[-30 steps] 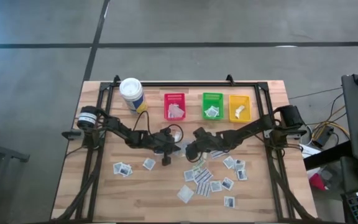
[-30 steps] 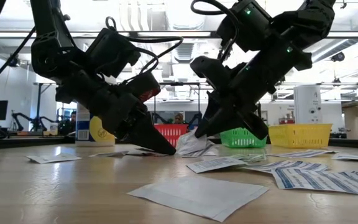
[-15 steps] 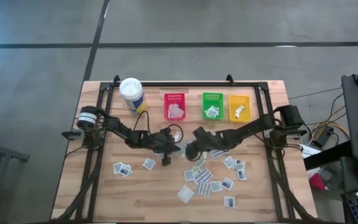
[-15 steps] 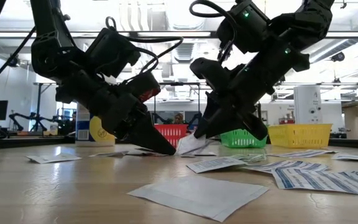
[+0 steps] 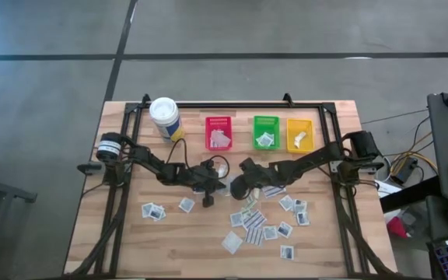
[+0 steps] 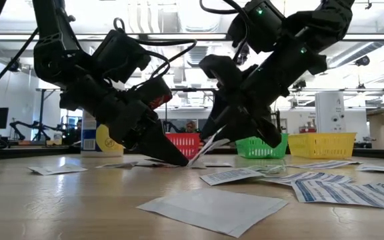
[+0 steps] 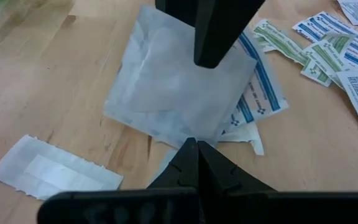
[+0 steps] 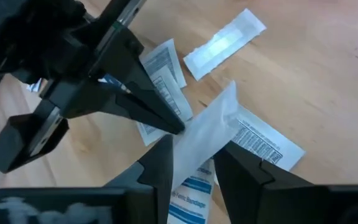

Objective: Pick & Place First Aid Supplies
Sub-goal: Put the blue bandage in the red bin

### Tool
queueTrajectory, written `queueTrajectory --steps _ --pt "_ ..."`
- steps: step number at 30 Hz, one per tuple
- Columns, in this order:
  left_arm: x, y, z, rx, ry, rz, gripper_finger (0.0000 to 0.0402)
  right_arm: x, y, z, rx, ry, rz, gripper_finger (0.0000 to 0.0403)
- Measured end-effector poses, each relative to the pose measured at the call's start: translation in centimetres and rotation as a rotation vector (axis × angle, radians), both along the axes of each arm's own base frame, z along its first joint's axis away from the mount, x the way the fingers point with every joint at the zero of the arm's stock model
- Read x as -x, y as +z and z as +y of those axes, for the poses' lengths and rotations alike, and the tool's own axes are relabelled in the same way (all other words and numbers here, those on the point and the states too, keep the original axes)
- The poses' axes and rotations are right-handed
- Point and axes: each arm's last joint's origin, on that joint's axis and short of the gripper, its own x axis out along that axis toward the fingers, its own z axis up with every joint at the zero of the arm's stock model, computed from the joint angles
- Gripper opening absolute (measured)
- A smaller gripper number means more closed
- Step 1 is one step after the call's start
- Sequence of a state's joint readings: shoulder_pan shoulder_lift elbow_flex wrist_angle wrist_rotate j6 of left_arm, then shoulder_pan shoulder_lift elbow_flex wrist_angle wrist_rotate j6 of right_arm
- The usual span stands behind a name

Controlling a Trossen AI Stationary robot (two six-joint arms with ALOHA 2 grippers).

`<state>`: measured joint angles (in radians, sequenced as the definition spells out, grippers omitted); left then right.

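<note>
A thin, limp packet [image 8: 205, 138] at mid-table is pinned by the closed left gripper [image 7: 194, 149]; the right gripper [image 8: 192, 163] stands parted around its raised edge (best gripped there).

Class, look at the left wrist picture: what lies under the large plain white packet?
Under the large white packet lie a blue-striped packet and a torn white one. Whatever lies beneath its middle is covered.

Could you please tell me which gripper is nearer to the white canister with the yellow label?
Left. The left gripper sits nearer the white canister, toward the table's middle; the right gripper lies farther off beyond it, over the packet pile.
</note>
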<state>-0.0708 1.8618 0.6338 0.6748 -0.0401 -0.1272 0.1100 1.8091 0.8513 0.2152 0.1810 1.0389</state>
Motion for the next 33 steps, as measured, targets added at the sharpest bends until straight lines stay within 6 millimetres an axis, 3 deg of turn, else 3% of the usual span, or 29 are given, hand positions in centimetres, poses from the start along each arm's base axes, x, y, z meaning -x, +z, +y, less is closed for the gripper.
queueTrajectory --steps 19,33 --pt "0.0 0.0 0.0 0.004 -0.004 0.002 0.0 -0.2 0.0 -2.7 -0.14 0.024 0.006 0.0132" --pt "0.1 -0.1 0.0 0.004 -0.007 0.015 0.0 0.3 0.7 -4.0 -0.207 0.021 0.026 0.0109"
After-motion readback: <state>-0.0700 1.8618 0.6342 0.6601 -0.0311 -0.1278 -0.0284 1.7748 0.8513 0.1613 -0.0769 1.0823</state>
